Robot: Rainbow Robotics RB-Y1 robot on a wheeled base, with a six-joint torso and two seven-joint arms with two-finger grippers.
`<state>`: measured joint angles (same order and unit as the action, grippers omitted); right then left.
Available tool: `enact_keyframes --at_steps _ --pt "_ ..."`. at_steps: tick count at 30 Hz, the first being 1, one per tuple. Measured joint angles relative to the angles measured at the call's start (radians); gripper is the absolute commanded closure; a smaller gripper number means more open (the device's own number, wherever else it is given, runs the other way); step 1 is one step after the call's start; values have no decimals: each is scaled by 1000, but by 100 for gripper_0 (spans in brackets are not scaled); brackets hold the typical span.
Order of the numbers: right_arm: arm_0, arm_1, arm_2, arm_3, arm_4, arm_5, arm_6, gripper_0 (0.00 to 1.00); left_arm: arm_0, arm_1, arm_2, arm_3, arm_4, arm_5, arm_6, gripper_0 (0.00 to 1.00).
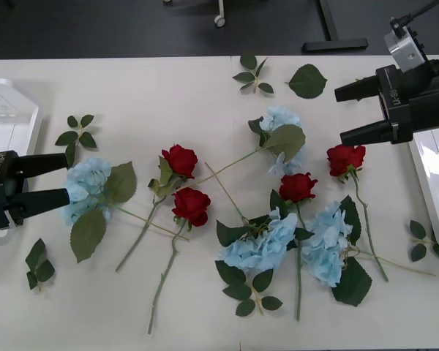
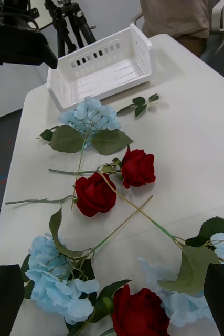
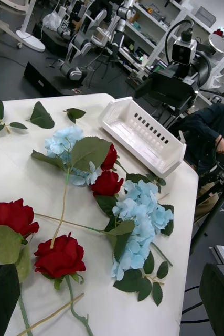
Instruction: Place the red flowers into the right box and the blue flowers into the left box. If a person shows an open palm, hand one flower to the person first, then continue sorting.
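The left box (image 1: pixel 11 117) sits at the table's left edge, just behind the left gripper (image 1: pixel 55 180). That gripper's black jaws are spread and hold nothing; their tips reach the pale bloom of the leftmost of the blue flowers (image 1: pixel 88 186), which lies right at the jaw opening with its big leaves trailing beyond. Farther out from those jaws, two of the red flowers (image 1: pixel 180 160) lie side by side, their stems running toward the table's near edge. Past them, more blue heads cluster in the middle of the table (image 1: pixel 263 241), with another blue head behind them (image 1: pixel 282 128) and a third rose (image 1: pixel 298 186) between.

The right gripper (image 1: pixel 350 113) hovers above the table, jaws spread wide and empty. The fourth rose (image 1: pixel 345 158) lies just below and ahead of its lower finger, not touched. The right box (image 1: pixel 433 172) is behind this gripper, at the table's right edge. Loose leaf sprigs (image 1: pixel 252 77) lie scattered near the table's far side.
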<state>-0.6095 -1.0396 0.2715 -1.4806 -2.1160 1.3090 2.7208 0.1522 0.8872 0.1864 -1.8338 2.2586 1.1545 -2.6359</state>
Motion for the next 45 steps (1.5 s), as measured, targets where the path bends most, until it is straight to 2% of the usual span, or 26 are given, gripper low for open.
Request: enact_keyframes --at_steps 8,11,14,18,22,27,32,34,36,41,43,45 --pt "40 0 5 13 43 1 -1 0 0 23 -13 20 80 10 12 0" --pt "40 0 4 13 85 9 -57 0 0 67 -3 4 72 10 148 0" --pt "40 0 4 13 148 31 -245 0 3 90 46 -49 -11 10 495 0" --pt "40 0 4 15 274 88 -602 0 18 91 134 -158 -176 9 1035 0" --pt "40 0 4 17 399 131 -920 0 27 92 168 -251 -352 8 1316 0" --pt "40 1 5 18 581 149 -945 0 37 92 160 -368 -606 8 1539 0" --pt "40 20 5 28 816 159 -1055 0 64 92 95 -486 -887 9 2234 0" --pt "40 37 4 46 876 161 -1080 0 77 92 58 -502 -957 9 2429 0" --pt "40 56 4 71 919 163 -1080 0 87 92 23 -504 -1008 9 2471 0" --pt "40 97 12 110 1009 164 -1080 0 93 80 -51 -504 -1136 9 2306 0" --pt "40 103 31 111 1035 157 -1080 0 93 68 -76 -505 -1196 9 2366 0" --pt "40 104 60 112 1054 135 -1080 0 89 58 -106 -505 -1262 16 2520 0"
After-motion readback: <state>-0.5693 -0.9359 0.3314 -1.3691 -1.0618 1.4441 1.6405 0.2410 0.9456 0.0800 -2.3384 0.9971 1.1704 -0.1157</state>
